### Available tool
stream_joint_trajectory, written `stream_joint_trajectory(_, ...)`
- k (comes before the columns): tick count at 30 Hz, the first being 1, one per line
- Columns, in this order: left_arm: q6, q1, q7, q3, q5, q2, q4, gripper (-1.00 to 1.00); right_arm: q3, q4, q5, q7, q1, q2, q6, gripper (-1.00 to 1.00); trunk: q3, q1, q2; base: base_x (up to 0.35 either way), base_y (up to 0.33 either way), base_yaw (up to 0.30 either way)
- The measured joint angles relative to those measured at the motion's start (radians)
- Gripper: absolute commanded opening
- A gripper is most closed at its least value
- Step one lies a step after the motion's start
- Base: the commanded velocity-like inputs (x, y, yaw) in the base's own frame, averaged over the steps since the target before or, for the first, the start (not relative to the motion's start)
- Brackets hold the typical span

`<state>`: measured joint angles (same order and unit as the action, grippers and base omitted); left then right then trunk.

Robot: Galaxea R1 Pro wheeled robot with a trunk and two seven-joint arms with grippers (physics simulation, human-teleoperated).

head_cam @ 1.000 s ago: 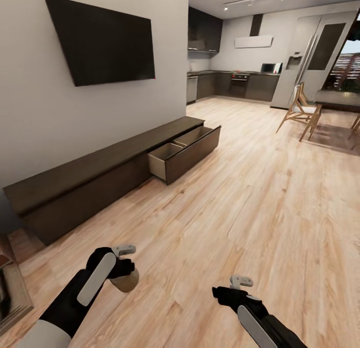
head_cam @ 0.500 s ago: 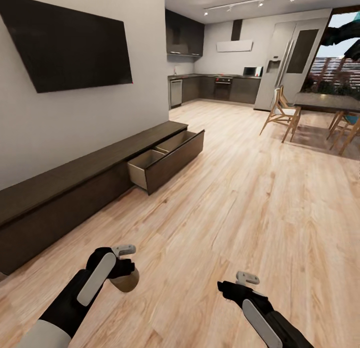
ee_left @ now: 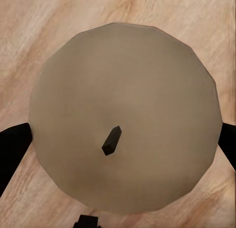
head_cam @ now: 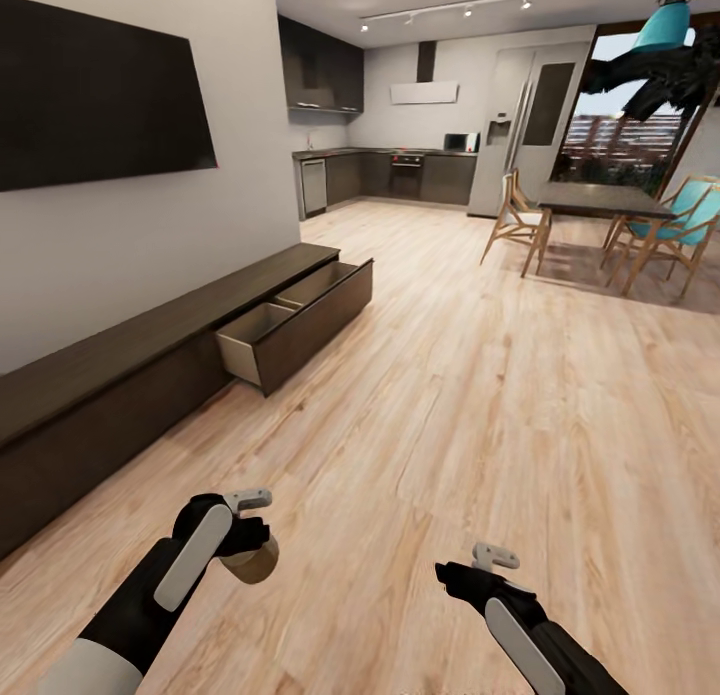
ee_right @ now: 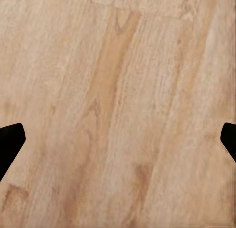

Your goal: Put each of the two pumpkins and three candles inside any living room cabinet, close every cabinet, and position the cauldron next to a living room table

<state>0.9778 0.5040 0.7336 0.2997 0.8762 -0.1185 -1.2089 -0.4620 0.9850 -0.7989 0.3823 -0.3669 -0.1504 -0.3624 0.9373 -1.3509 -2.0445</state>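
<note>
The left gripper (head_cam: 250, 535) is pinching a candle (head_cam: 252, 560) low at the head view's left, over the wood floor (head_cam: 470, 395) — jaws pressed on the candle's sides. In the left wrist view the candle (ee_left: 123, 124) is showing its round grey-tan top w/ a short dark wick (ee_left: 111, 141) just off centre, and a black fingertip (ee_left: 12, 149) is sitting at either side of it, floor planks behind.

The right gripper (head_cam: 470, 567) is hanging over bare floor at lower right, holding nothing. In the right wrist view its jaws are standing spread wide: one dark tip (ee_right: 9, 142) is showing at each edge w/ floor between.

The cabinet (head_cam: 120, 375) is running along the wall (head_cam: 150, 245) on the left, well apart from both grippers. One drawer (head_cam: 300, 320) near its far end is standing pulled out, pale wood inside, w/ a divider across the middle; can't tell if anything is lying in it. A dark TV (head_cam: 90, 105) is hanging on the wall above.

Further back — a kitchen w/ dark units (head_cam: 390, 175) and a pale fridge (head_cam: 515, 125), plus a dining table (head_cam: 600, 200) w/ wooden chairs (head_cam: 515, 220) at the right.
</note>
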Motion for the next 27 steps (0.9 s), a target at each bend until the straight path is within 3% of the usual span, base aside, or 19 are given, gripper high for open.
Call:
stream_joint_trajectory(10, 0.0, 0.0, 0.0, 0.0, -0.002, 0.0, 0.0, -1.0, 0.0, -0.001, 0.0, 0.0, 0.0, 0.0, 0.0, 1.0, 0.0, 0.0, 0.0, 0.061, 0.0, -0.277)
stream_joint_trajectory(27, 0.0, 0.0, 0.001, 0.0, -0.004, 0.0, 0.0, -1.0, 0.0, -0.001, -0.001, -0.001, 0.0, -0.001, 0.0, 1.0, -0.006, 0.001, 0.0, 0.313, 0.0, -0.277)
